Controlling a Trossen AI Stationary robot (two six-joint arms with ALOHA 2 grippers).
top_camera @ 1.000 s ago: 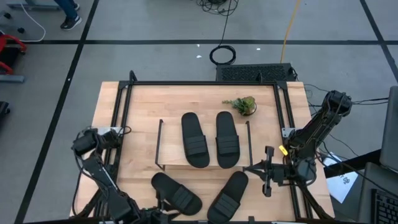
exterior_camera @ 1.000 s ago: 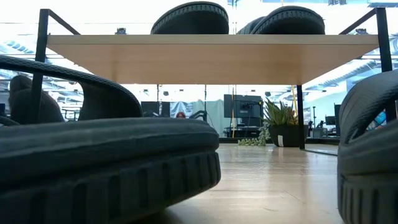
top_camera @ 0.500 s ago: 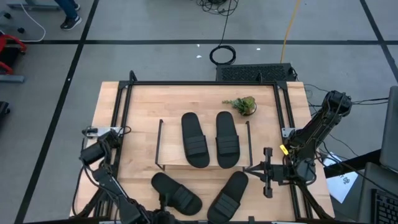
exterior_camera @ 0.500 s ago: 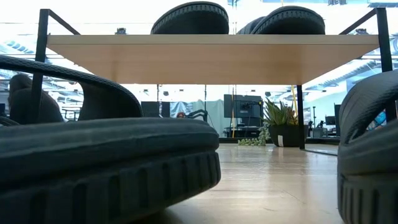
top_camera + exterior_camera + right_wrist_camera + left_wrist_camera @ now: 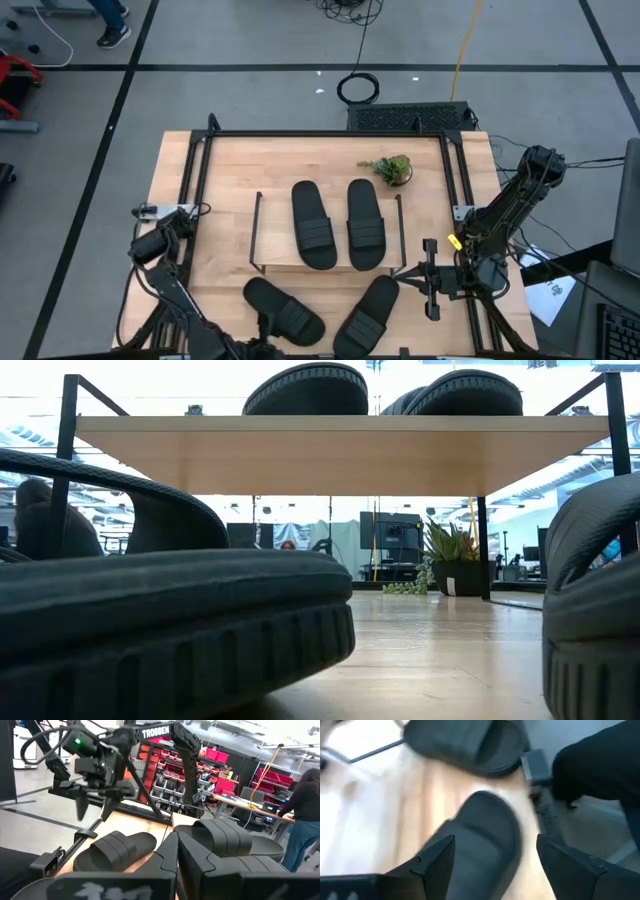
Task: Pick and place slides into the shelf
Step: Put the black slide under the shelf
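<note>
Two black slides point(image 5: 315, 225) point(image 5: 365, 225) lie side by side on the shelf's top board point(image 5: 275, 228). Two more rest sole-down on the table before it: a near-left slide point(image 5: 285, 310) and a near-right slide point(image 5: 367, 315). My left gripper point(image 5: 495, 840) hangs open over the near-left slide point(image 5: 482, 845), a finger on either side and clear of it, as the left wrist view shows point(image 5: 92, 805). My right gripper point(image 5: 400, 272) is shut and level at the shelf's right near corner, pointing toward the table's left, above the near-right slide's point(image 5: 225, 845) far end.
A small potted plant point(image 5: 388, 168) stands on the table behind the shelf's right end. A black frame point(image 5: 320, 134) rims the tabletop. In the low view the space under the shelf board point(image 5: 340, 455) stands open, with the two near slides point(image 5: 170, 630) point(image 5: 595, 610) looming on either side.
My left arm has drawn its upper joints toward the table's near edge, while its gripper stays over the near-left slide. The slides lie where they were.
</note>
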